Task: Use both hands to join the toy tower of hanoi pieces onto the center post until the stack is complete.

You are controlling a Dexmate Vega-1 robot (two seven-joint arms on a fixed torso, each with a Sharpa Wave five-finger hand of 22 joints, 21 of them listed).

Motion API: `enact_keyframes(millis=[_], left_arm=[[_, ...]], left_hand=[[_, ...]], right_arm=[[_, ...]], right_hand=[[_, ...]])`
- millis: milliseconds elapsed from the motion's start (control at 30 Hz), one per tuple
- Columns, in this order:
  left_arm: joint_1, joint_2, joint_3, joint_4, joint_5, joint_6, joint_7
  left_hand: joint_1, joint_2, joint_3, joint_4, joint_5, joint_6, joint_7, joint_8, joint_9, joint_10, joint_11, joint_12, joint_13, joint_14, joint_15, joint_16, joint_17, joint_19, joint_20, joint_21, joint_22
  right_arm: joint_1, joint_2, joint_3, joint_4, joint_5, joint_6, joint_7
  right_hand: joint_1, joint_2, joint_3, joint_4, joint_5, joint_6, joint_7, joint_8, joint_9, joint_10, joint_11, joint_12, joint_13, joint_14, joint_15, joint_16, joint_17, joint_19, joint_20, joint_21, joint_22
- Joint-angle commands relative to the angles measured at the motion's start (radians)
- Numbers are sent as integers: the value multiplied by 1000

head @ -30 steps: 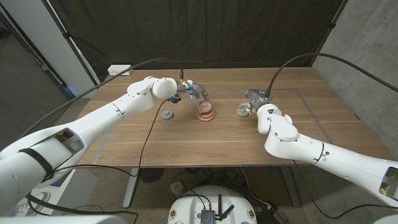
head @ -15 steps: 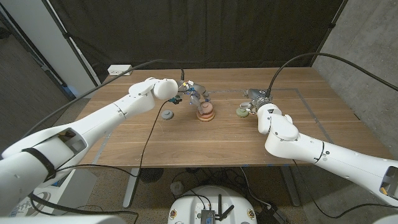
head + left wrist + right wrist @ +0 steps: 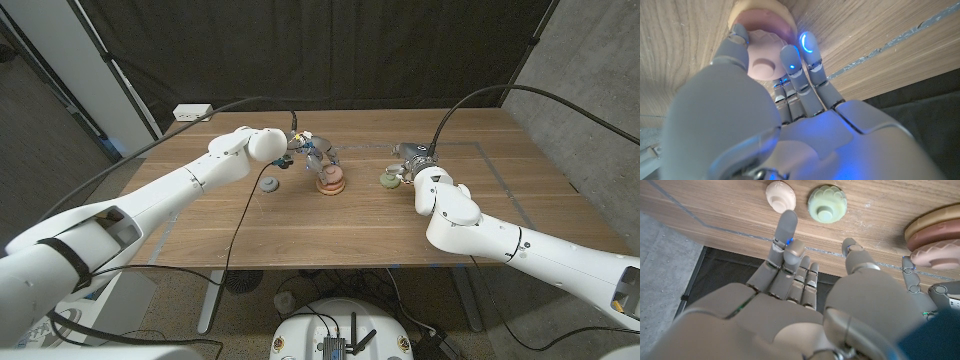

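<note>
- Stack [image 3: 331, 180] stands at mid-bench, toward the far side. Right wrist view shows a tan base disc with a pink disc above it and a paler pink piece on top.
- Left robot hand [image 3: 313, 150] is over the stack. In the left wrist view its fingertips [image 3: 809, 44] sit around a pale pink disc [image 3: 766, 65] with a round centre knob, which lies on a darker pink layer. Looks like seating or pressing that disc; whether it is pinched or merely touched I cannot tell.
- Right robot hand [image 3: 412, 160] is near the green piece [image 3: 388, 181], on the right side of the bench [image 3: 330, 235]. Right wrist view: fingers [image 3: 786, 227] spread, nothing between them, so released. The green scalloped disc [image 3: 827, 203] lies just beyond the fingertips, not touched.
- A small cream piece [image 3: 780, 195] lies just beside the green one in the right wrist view.
- A grey disc [image 3: 269, 184] lies loose on the bench left of the stack, apart from it.
- Judgement: lower layers on, current pink disc about seated. Left to do: green, cream and grey pieces, order unclear. Roughly halfway.
</note>
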Motion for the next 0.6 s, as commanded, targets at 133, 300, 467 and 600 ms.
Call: enact_keyframes(millis=[133, 300, 467, 600], left_arm=[[8, -5, 6, 15, -4, -6, 16], [9, -7, 9, 19, -4, -7, 17], [11, -5, 9, 12, 0, -4, 22], [12, 0, 8, 2, 9, 4, 24]], left_hand=[[-2, 11, 13, 3, 6, -11, 0, -8, 1, 23, -43, -5, 59, -6, -25, -10, -7, 3, -116, -1, 0], [-3, 8, 11, 3, 6, -19, -2, -13, 0, 16, -42, -6, 54, -7, -25, -12, -7, 0, -116, -1, 1], [-4, 4, 9, 3, 6, -31, -2, -19, -2, 1, -39, -9, 50, -10, -25, -18, -14, -5, -116, -1, 1], [-5, -1, 5, 3, 5, -43, -4, -23, -3, -15, -40, -11, 46, -13, -26, -22, -21, -7, -115, -1, 1]], right_arm=[[7, -4, -9, -3, 5, -4, -1], [7, -5, -11, -6, 7, -7, -2], [6, -8, -11, -10, 8, -7, -5], [7, -8, -13, -12, 7, -8, -6]], right_hand=[[2, 5, 9, 2, 10, 5, 1, -3, 3, 10, -3, 1, 6, 5, -55, 3, 4, 10, -91, -4, 2], [2, 5, 10, 2, 10, 5, 2, -3, 4, 9, -2, 1, 6, 5, -55, 3, 4, 10, -90, -4, 2], [2, 5, 10, 2, 10, 5, 1, -3, 4, 10, -2, 1, 6, 4, -55, 2, 3, 10, -90, -4, 2], [2, 5, 10, 2, 10, 5, 1, -3, 4, 10, -2, 1, 6, 4, -55, 2, 3, 10, -91, -4, 2]])
